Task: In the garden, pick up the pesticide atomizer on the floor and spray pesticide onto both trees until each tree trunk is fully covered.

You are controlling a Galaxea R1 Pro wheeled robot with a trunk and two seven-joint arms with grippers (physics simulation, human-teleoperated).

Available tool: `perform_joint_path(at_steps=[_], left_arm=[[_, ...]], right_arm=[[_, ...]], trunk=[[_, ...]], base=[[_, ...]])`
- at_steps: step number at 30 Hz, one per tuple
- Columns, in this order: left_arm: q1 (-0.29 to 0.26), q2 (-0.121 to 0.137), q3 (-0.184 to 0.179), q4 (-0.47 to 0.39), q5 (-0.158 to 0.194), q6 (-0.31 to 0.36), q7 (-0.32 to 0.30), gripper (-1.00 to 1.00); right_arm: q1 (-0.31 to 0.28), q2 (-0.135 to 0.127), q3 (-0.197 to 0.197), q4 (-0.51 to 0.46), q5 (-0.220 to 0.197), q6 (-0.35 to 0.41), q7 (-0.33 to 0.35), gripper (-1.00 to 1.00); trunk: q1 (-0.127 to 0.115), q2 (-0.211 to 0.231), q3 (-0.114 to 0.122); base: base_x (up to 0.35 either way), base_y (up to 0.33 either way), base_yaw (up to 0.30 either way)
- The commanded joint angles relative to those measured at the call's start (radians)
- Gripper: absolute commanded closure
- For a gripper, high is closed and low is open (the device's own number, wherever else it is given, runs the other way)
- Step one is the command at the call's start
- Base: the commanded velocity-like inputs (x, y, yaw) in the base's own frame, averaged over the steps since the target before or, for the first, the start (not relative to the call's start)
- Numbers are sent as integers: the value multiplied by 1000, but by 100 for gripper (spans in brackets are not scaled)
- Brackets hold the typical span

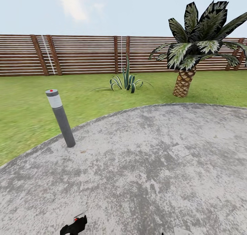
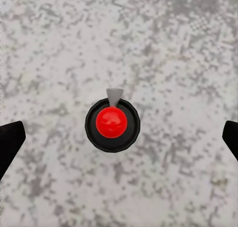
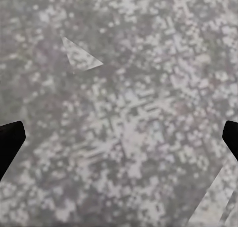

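**Desk:** Pesticide atomizer, where?
**Field:** Cannot tell for sure. A red-capped black object (image 2: 112, 123) on the paving (image 1: 154, 166) sits between the left gripper (image 2: 119, 140) fingers, spread wide and empty. Right gripper (image 3: 119, 142) also spread and empty, over bare paving.
**Desk:** Next?
**Field:** Pickup stage: confirm, descend, grasp.

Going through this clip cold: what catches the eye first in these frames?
The short palm stands out at the right on the grass, before the brown slatted fence. Next comes the grey bollard with a red dot, leaning at the left edge of the mottled grey paving. In the left wrist view, a red ball in a black ring sits centred between wide-apart fingertips.
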Motion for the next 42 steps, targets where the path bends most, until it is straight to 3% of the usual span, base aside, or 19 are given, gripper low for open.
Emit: perform_joint_path(at_steps=[1, 13, 20, 24, 34, 39, 42], left_arm=[[-1, 0, -9, 0, 7, -3, 5, -100], [0, 1, -9, 0, 7, -3, 5, -100], [0, 1, -9, 0, 7, -3, 5, -100], [-1, 1, -9, 0, 7, -3, 5, -100], [-1, 1, -9, 0, 7, -3, 5, -100], [-1, 1, -9, 0, 7, -3, 5, -100], [-1, 1, -9, 0, 7, -3, 5, -100]], right_arm=[[0, 1, -3, 0, 0, -4, -1, -100], [0, 1, -3, 1, 0, -4, -1, -100], [0, 1, -3, 1, 0, -4, -1, -100], [0, 1, -3, 1, 0, -4, -1, -100], [0, 1, -3, 1, 0, -4, -1, -100], [0, 1, -3, 1, 0, -4, -1, -100], [0, 1, -3, 1, 0, -4, -1, -100]], trunk=[[0, 0, -1], [2, -2, -24], [2, -2, -24], [4, -3, -39], [4, -3, -39], [7, -4, -59], [7, -4, -59]], base=[[0, 0, 0], [0, 0, 0], [0, 0, 0], [0, 0, 0], [0, 0, 0], [0, 0, 0], [0, 0, 0]])
